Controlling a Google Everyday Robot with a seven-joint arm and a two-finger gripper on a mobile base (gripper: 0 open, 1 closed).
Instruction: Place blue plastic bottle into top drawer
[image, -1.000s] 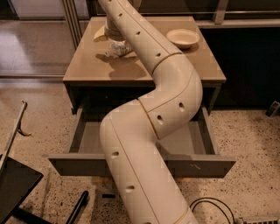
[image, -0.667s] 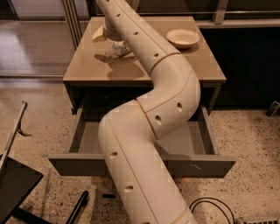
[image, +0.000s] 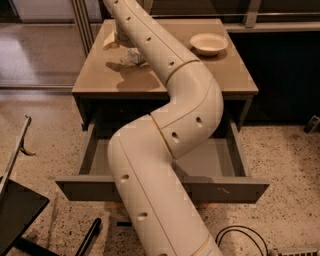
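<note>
The blue plastic bottle (image: 134, 57) lies on the tan table top (image: 200, 75) at its far left, small, clear and crinkly, partly hidden by my arm. My gripper (image: 120, 39) is at the end of the long white arm, right above and behind the bottle, mostly covered by the arm. The top drawer (image: 235, 191) is pulled wide open below the table; its grey front panel faces me and its inside (image: 212, 159) looks bare where the arm does not cover it.
A white round bowl (image: 209, 43) sits at the table's far right. My arm crosses over the drawer's middle. A dark stand (image: 20, 215) and a cable (image: 240, 235) lie on the speckled floor in front.
</note>
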